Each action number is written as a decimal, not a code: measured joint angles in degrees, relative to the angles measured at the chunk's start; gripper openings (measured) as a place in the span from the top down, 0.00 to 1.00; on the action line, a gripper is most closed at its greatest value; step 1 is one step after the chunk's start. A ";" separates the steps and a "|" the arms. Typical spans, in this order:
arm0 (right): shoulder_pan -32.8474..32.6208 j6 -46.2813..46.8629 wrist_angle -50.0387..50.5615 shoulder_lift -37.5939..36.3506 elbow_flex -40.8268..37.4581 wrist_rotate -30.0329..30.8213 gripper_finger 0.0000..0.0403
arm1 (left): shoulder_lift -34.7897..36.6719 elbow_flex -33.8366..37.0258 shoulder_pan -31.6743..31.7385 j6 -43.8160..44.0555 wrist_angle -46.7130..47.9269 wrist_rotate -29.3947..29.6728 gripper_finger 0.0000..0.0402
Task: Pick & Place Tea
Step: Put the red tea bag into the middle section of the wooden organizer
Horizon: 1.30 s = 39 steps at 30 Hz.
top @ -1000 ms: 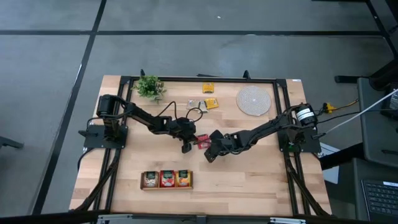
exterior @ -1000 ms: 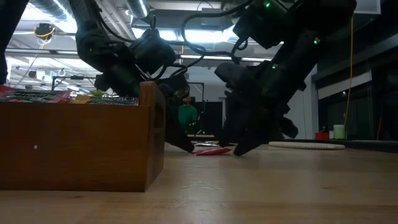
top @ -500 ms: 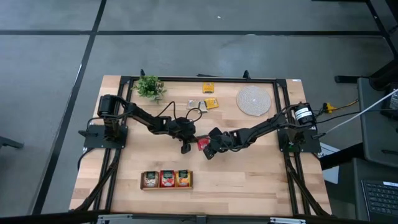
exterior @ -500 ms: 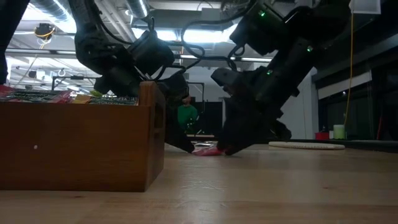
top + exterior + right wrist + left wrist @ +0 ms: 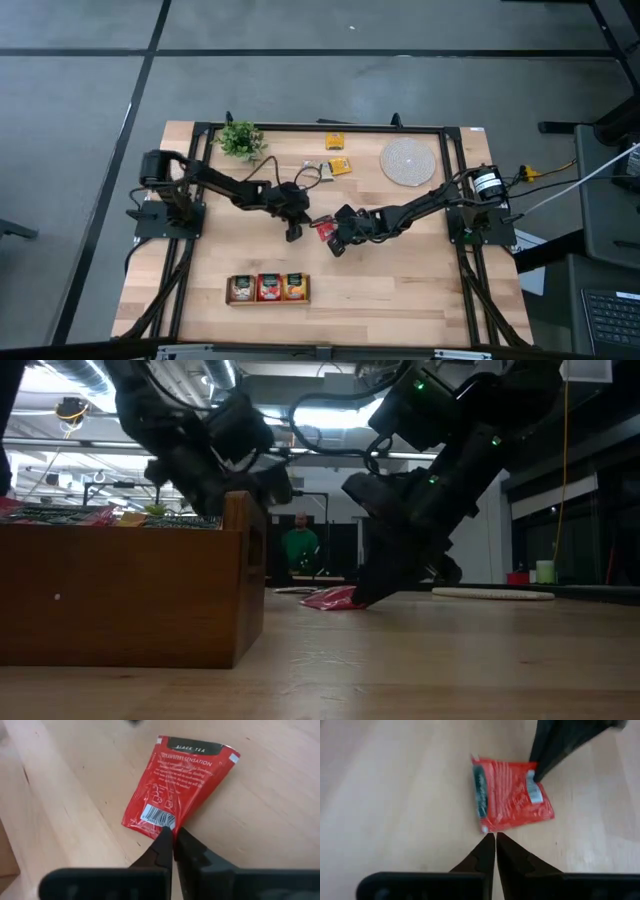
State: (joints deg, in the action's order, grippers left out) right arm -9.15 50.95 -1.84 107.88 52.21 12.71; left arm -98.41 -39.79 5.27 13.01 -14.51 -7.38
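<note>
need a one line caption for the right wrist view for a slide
Right gripper shut on the barcode edge of a red tea sachet lying on the wooden table.

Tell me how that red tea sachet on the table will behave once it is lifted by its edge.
The red sachet looks like thin flat paper, so it is probably very light and may droop from the pinched edge. The right gripper has its jaws closed on just the barcode edge, so the hold may be weak and it could slip. Its surface shows creases, suggesting it bends easily.
</note>
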 joint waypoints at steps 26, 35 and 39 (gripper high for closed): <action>0.00 -33.56 -1.10 0.13 5.95 14.75 0.97 | 15.91 6.08 0.12 -1.21 -1.89 5.28 0.55; 0.00 -39.34 -1.59 0.13 8.37 14.84 0.97 | 15.91 6.03 0.28 -0.09 -0.06 8.11 0.51; 0.00 -39.51 -1.88 0.05 8.63 14.84 0.97 | 15.91 6.03 0.36 -0.09 0.16 9.25 0.52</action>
State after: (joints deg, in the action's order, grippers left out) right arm -9.15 11.44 -3.72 107.92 60.84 27.55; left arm -82.50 -33.76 5.63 12.92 -14.35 1.87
